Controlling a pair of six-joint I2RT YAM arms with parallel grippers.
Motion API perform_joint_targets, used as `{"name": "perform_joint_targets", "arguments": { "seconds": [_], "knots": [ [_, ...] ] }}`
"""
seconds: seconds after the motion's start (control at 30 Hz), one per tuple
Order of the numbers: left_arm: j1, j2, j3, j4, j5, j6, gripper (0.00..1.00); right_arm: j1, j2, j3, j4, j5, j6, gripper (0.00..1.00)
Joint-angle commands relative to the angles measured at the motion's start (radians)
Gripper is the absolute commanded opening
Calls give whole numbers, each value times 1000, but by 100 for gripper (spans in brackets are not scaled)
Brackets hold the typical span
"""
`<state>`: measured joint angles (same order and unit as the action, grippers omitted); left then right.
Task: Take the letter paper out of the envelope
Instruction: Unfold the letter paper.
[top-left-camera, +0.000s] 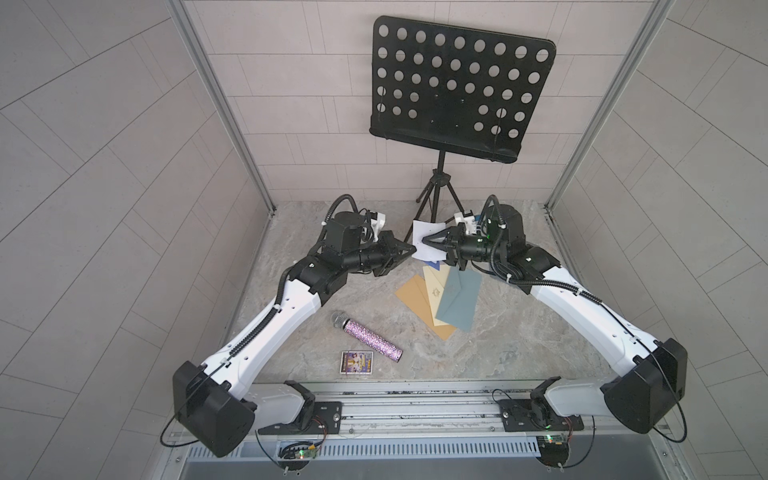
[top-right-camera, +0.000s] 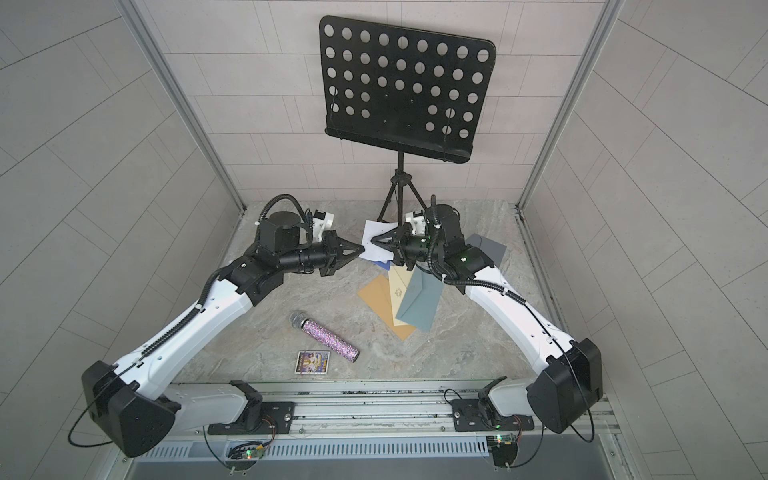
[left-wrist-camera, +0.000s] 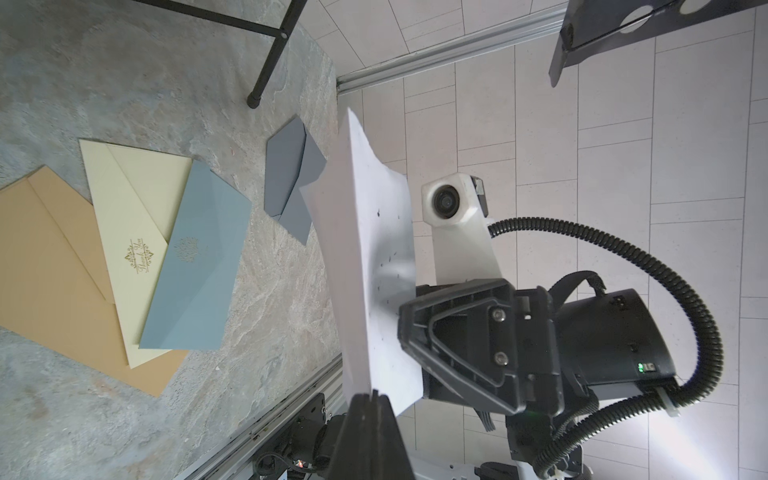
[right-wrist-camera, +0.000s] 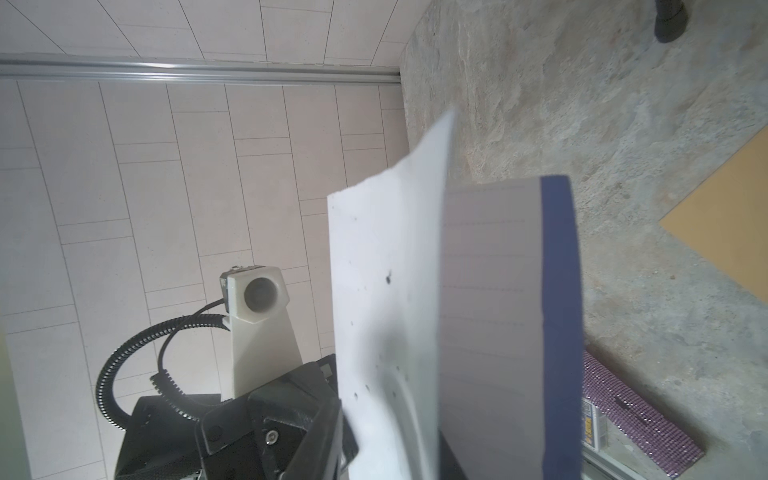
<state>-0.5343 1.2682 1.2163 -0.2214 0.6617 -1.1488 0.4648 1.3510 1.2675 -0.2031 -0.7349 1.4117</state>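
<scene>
Over the tile-walled marbled counter (top-left-camera: 498, 353), the left end effector (top-left-camera: 411, 249) is pinching letter paper (top-left-camera: 420, 229); right end effector (top-left-camera: 424, 240): cannot tell whether gripping.

Envelopes lying flat: 4 — tan envelope (top-left-camera: 409, 293), cream envelope (top-left-camera: 432, 278), blue-grey envelope (top-left-camera: 459, 301), dark grey envelope (top-right-camera: 488, 248).
White sheet (top-left-camera: 420, 227): 1.
Navy-edged piece (right-wrist-camera: 559, 311) next to the sheet: 1, lined on one face, kind unclear, so kept out of the envelope count.
Microphone (top-left-camera: 368, 337): 1, glitter-wrapped.
Small printed card (top-left-camera: 358, 362): 1.
Music stand (top-left-camera: 453, 118): 1.
Arms: 2 — left arm (top-left-camera: 286, 316), right arm (top-left-camera: 582, 307).
Grippers: 2 — left gripper (top-left-camera: 411, 248), right gripper (top-left-camera: 424, 240).
Wrist cameras: 2 — left wrist camera (right-wrist-camera: 259, 295), right wrist camera (left-wrist-camera: 446, 201).
Base rail (top-left-camera: 415, 409): 1.
Circuit boards with green lights below it: 2 — left board (top-left-camera: 301, 454), right board (top-left-camera: 552, 439).
</scene>
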Motion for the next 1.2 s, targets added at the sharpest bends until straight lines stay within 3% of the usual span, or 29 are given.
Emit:
{"name": "perform_joint_targets", "arguments": {
  "seconds": [0.0,0.1,0.13,0.17,0.23,0.37,0.53,0.73,1.0,1.17],
  "knots": [
    [-10,4,-3,51,7,-29,0,13,13,58,-108,21,-86,22],
    [-13,3,-2,45,6,-32,0,13,21,115,-235,55,-203,0],
    [-11,2,2,36,-2,-31,2,11,28,157,-325,83,-286,0],
    [-5,-4,12,21,-10,-33,13,11,34,197,-403,111,-367,0],
    [23,-25,42,-7,-55,-49,46,12,47,286,-592,199,-576,0],
    [80,-34,182,-198,-151,9,86,31,28,359,-788,386,-934,0],
    [86,40,321,-455,-114,110,88,90,-66,287,-767,564,-1274,0],
    [81,47,273,-401,-30,32,90,202,-211,101,-591,660,-1625,0],
    [28,72,247,-404,52,55,90,303,-269,-16,-477,703,-1950,0],
    [-10,85,228,-397,68,57,90,335,-271,-46,-418,735,-2065,0]
  ]
}}
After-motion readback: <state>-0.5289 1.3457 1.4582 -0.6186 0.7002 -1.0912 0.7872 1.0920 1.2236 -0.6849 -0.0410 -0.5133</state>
